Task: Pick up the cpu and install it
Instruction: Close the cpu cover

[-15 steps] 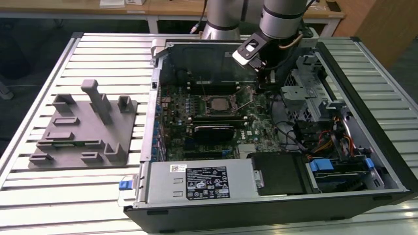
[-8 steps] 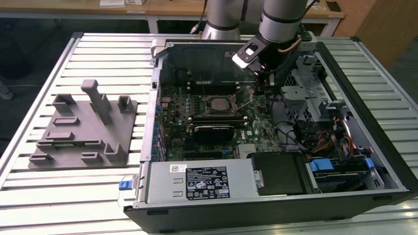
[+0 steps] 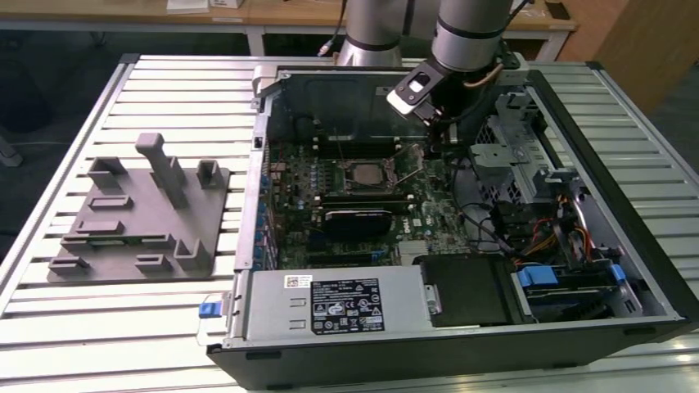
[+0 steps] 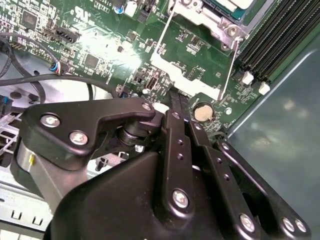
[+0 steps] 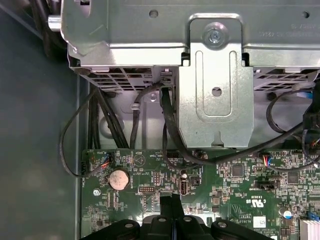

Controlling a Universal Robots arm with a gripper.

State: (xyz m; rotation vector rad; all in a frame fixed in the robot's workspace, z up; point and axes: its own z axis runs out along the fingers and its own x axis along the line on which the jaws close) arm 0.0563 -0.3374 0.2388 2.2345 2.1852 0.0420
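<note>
The gripper (image 3: pixel 443 149) hung low inside the open computer case (image 3: pixel 656 270), just above the green board (image 3: pixel 437 217). In both wrist views its two black fingers (image 5: pixel 166 207) were pressed tight together. Nothing showed between them, so I think the gripper was closed and empty.

The cpu (image 3: pixel 367 173) was not in the gripper. It lay flat inside the socket (image 3: pixel 340 173), near the middle of the board. I think it was already sitting in its place.

In the exterior view, the cpu lay at about 8 o'clock from the gripper. It was near, but the two were not touching. The cpu was square, so it had no long side to line up with. There was only one arm, so no other hand was closer.

In the second wrist view, a thin metal lever (image 4: pixel 228 65) ran across the board between the fingertips and the socket. A small round battery (image 4: pixel 202 112) sat just beside the fingertips. A grey block (image 3: pixel 137 213) stood on the table outside the case, at about 9 o'clock from it.
</note>
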